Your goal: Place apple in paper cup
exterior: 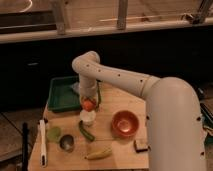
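Orange apple, apparently in gripper, above cup

A wooden bench stands on a grey floor before a dark wall. Above runs a pale ledge with window posts, dimly lit. The hand hangs over the bench, clasping the apple.

**What you can't make out**

Your gripper hangs just over the cup. Its tip blurs into the apple, so you cannot tell whether the apple touches the cup's rim. The arm runs off the bottom edge and hides the table's right side. It also covers the tray's right edge. The dark block by the bowl is too blurred to name.
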